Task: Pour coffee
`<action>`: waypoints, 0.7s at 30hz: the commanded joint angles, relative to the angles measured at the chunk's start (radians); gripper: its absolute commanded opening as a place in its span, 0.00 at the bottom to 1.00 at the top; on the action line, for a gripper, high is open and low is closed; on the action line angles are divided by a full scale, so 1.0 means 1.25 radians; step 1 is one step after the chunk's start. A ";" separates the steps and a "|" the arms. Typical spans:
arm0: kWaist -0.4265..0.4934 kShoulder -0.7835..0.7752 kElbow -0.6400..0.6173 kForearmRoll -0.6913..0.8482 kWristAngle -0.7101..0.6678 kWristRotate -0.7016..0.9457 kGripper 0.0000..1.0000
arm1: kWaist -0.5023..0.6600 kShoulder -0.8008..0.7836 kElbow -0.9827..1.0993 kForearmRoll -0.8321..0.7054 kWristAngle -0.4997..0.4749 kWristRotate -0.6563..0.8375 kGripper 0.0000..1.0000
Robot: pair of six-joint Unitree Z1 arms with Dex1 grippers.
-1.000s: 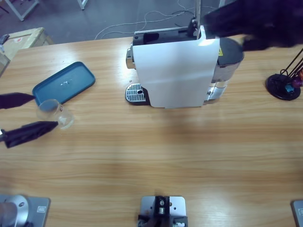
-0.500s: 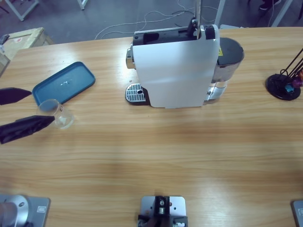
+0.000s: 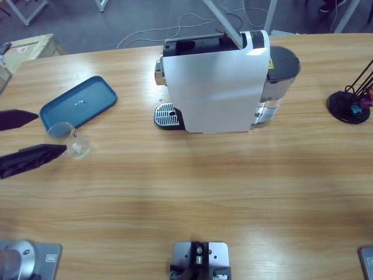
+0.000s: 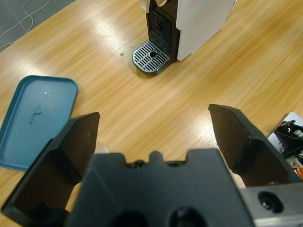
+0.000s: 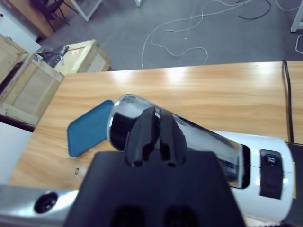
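A white coffee machine [image 3: 215, 81] stands at the back middle of the table, its drip grate [image 3: 166, 114] facing left. Its chrome lever [image 3: 224, 20] slants up out of the top of the high view. In the right wrist view my right gripper [image 5: 151, 137] is shut in front of that lever [image 5: 203, 139], above the machine's top [image 5: 265, 165]. A clear glass cup [image 3: 65, 139] stands at the far left, between the open jaws of my left gripper [image 3: 51, 133]. The left wrist view looks past the wide-open left gripper [image 4: 154, 116] towards the grate [image 4: 151, 56].
A blue tray [image 3: 78, 102] lies just behind the glass, and also shows at the left [image 4: 33, 118] in the left wrist view. A black capsule stand [image 3: 349, 105] sits at the far right. Wooden crates [image 5: 52, 71] and cables lie on the floor beyond the table.
The dark arm at the top right has left the high view. The lever has swung from upright to a leftward slant. The left gripper has drawn back slightly to the left.
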 commanded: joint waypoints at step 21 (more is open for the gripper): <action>-0.008 -0.008 0.006 0.030 -0.025 -0.012 0.99 | 0.012 0.256 0.071 0.020 0.091 0.020 0.00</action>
